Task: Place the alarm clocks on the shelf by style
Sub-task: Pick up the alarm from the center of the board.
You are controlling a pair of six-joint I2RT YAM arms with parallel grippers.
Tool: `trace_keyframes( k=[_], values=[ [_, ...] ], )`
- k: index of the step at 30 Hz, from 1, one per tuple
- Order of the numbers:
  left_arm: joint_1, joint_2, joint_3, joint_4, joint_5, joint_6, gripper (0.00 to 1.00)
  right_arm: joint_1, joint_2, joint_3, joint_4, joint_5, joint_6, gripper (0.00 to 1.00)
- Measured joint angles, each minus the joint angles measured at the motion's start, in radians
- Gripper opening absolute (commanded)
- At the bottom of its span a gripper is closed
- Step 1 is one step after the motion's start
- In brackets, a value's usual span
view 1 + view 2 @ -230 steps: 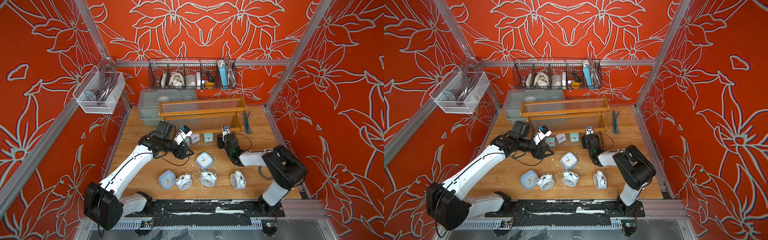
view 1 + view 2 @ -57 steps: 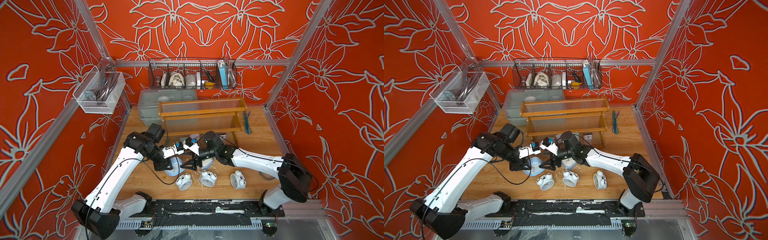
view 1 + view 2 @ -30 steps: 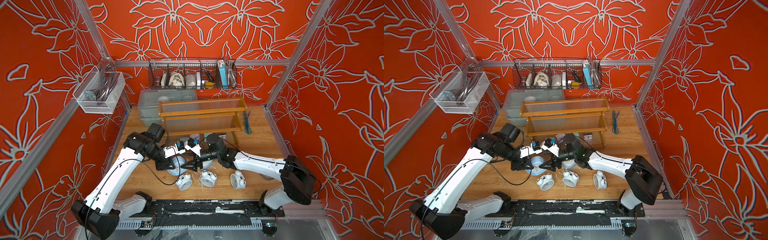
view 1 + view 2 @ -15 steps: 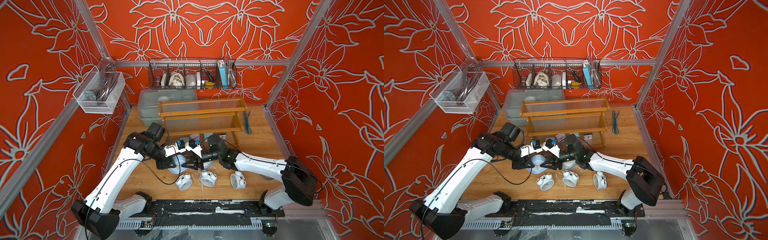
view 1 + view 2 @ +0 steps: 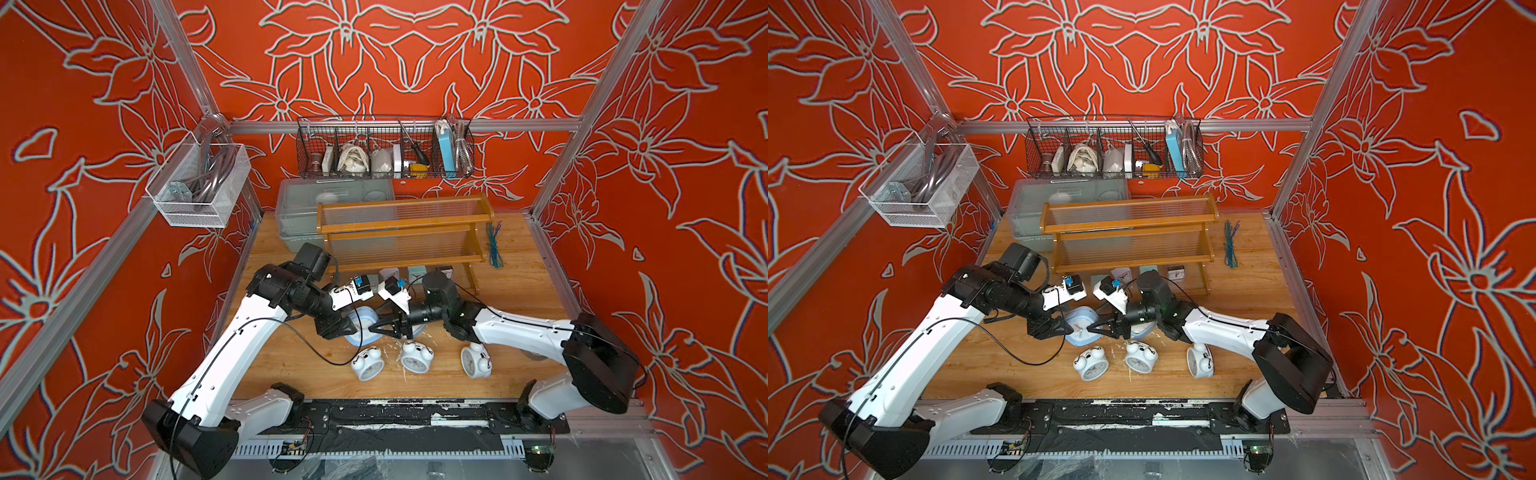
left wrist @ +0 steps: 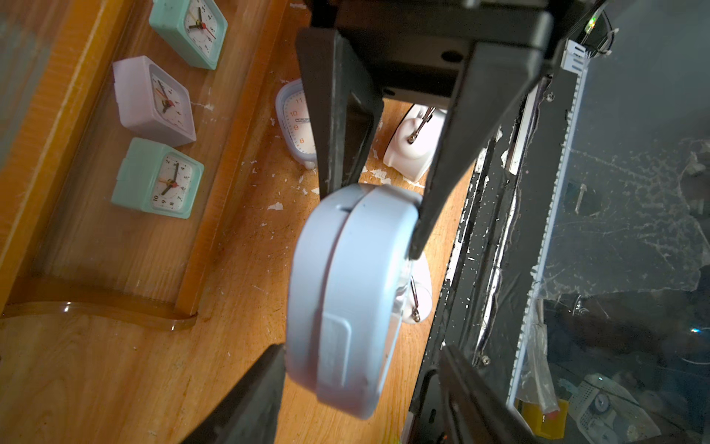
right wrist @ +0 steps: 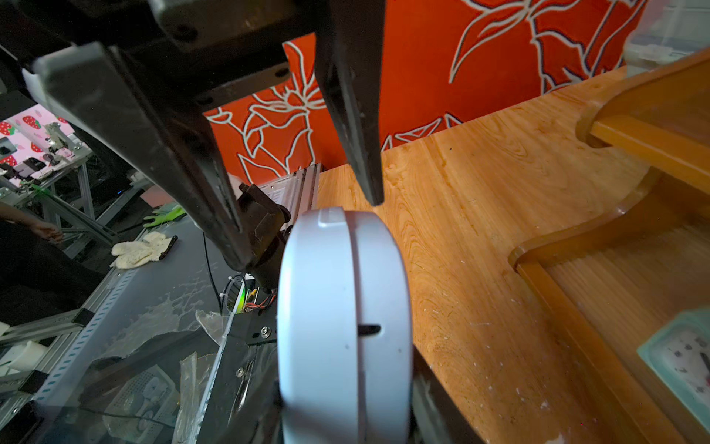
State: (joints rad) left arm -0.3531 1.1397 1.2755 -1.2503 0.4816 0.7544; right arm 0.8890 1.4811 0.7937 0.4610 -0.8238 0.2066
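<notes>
Narrowly, right pincer [image 6: 374, 219] clamps light-blue clock [image 6: 345, 288] edgewise (left pincer [image 6: 361, 348] gapes around it).

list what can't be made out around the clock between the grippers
- Which holds the light-blue clock: left gripper and right gripper both reach it; fingers hide contact in wrist views.
- Its dial: edge-on in wrist views, tiny in both top views.
- Second light-blue clock: mostly under the right gripper in both top views.
</notes>
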Motion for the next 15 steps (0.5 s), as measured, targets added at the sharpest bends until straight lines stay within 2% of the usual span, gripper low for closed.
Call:
trace_keyframes(
  k=[7, 15],
  values=[
    [0.049, -0.002, 0.025, 0.078, 0.119, -0.116, 0.71, -0.078, -0.108, -0.091, 0.105, 0.011, 0.118, 0.34],
    [0.1, -0.002, -0.017, 0.309, 0.281, -0.358, 0.73, -0.123, -0.263, -0.123, 0.154, 0.065, 0.229, 0.33]
  ],
)
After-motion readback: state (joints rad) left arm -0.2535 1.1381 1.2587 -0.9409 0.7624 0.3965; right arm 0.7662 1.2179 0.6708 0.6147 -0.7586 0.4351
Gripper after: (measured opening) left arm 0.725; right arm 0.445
